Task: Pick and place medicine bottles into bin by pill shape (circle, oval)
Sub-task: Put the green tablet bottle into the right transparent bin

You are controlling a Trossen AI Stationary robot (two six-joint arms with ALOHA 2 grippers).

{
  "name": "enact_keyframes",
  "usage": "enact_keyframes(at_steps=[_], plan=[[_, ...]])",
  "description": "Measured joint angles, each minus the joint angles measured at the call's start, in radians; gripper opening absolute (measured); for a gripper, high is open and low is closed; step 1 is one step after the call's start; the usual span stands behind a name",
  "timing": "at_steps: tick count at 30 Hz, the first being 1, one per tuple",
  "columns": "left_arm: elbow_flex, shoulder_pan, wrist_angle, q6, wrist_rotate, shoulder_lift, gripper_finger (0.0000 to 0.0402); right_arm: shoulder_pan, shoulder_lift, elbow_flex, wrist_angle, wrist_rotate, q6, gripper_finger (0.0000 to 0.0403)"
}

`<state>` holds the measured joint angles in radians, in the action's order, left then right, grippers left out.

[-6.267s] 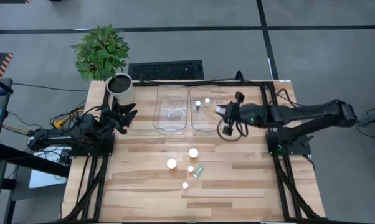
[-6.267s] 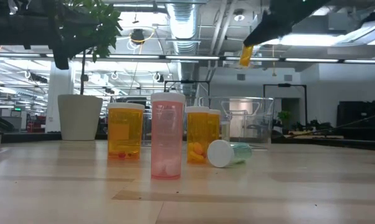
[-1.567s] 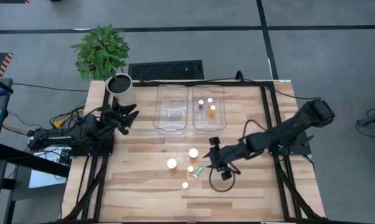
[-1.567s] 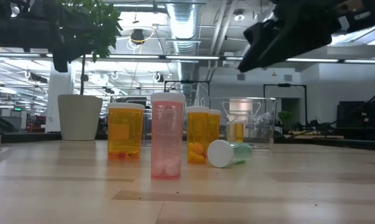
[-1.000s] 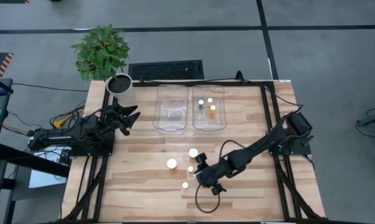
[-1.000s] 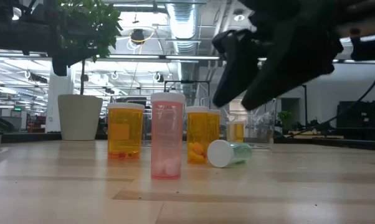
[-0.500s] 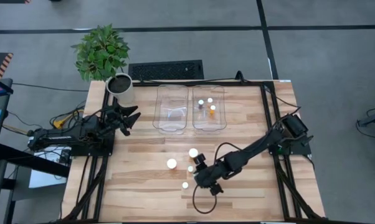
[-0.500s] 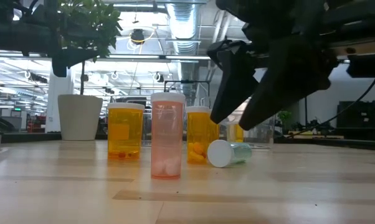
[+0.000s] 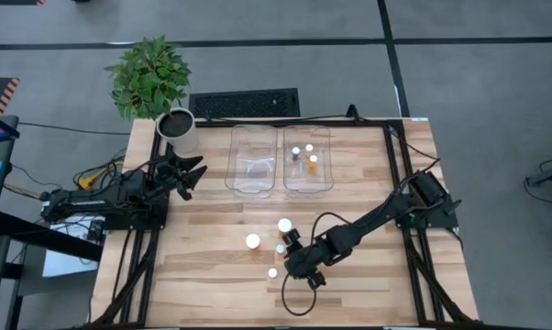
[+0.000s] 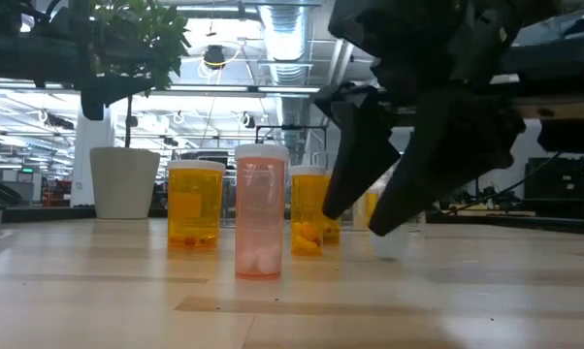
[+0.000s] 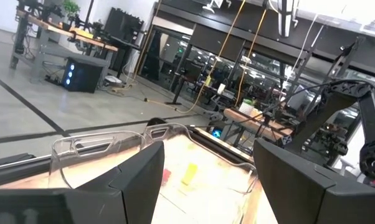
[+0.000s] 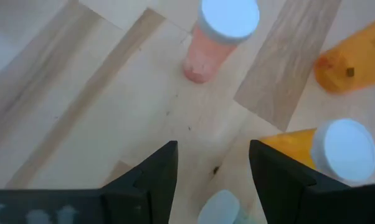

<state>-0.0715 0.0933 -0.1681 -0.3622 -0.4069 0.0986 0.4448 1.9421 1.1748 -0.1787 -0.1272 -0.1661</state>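
Green translucent medicine bottle (image 12: 222, 208), white-capped: lay toppled on wooden desk (image 9: 368, 275), directly beneath right end effector (image 9: 292, 258), between its parted, empty fingers. Long axis undeterminable. Left end effector (image 9: 186, 170) parted, empty, well apart.

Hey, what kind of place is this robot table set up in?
Probably an open lab or workshop floor: exposed ceiling ducts overhead, workbenches with equipment across the grey floor, and a wooden table fitted with two robot arms.
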Motion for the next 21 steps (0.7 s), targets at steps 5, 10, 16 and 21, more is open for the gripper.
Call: enact_keyframes(at_steps=[5, 10, 16, 21], plan=[[0.000, 0.000, 0.001, 0.000, 0.000, 0.000, 0.0240, -0.009, 0.002, -0.001, -0.009, 0.000, 0.000, 0.0204], [0.000, 0.000, 0.001, 0.000, 0.000, 0.000, 0.0240, -0.009, 0.002, -0.001, -0.040, 0.000, 0.031, 0.0201], [0.000, 0.000, 0.001, 0.013, 0.000, 0.000, 0.0240, 0.000, -0.035, 0.004, -0.060, -0.002, 0.072, 0.0203], [0.000, 0.000, 0.001, 0.013, 0.000, 0.000, 0.0240, 0.008, -0.050, 0.014, -0.075, -0.002, -0.022, 0.0202]])
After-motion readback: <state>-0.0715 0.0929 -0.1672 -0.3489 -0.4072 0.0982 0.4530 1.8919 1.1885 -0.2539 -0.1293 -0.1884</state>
